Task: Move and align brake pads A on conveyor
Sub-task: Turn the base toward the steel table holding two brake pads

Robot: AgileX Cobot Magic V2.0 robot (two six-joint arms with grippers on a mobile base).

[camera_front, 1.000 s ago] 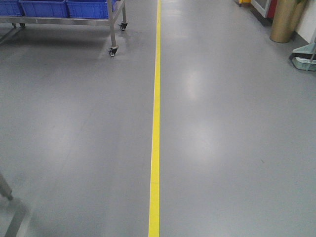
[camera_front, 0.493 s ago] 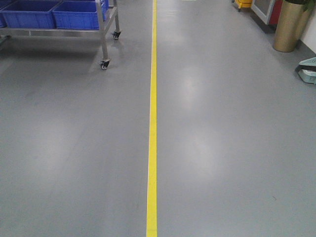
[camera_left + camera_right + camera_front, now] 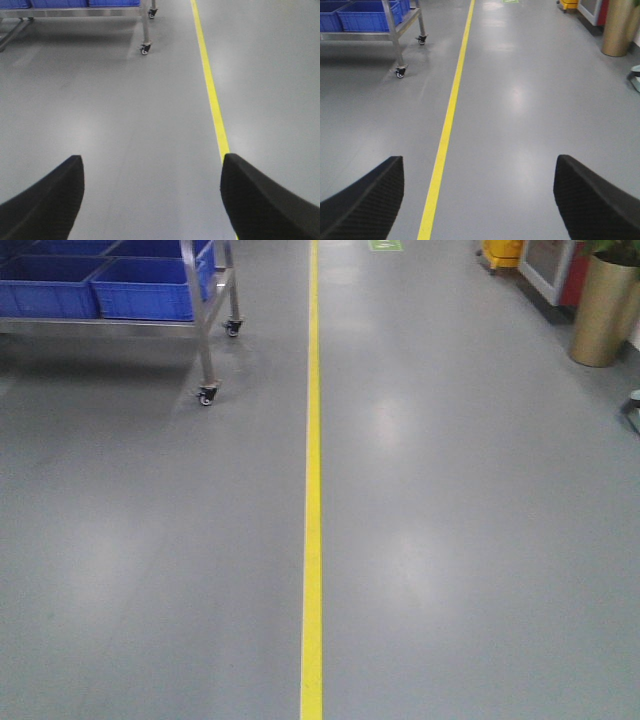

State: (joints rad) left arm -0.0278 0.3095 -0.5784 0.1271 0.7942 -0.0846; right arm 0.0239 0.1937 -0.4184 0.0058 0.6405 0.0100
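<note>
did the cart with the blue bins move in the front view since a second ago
No. The cart and the gold planter both slid down the frame together; the camera advanced, not the cart.

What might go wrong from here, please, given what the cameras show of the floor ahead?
1. The cart stands just left of the yellow line; drifting left could clip its caster.
2. The planter stands at the right edge; veering right could hit it.
3. No pads or conveyor are in view, and the left gripper and right gripper are open and empty, so reaching now would be blind.
</note>
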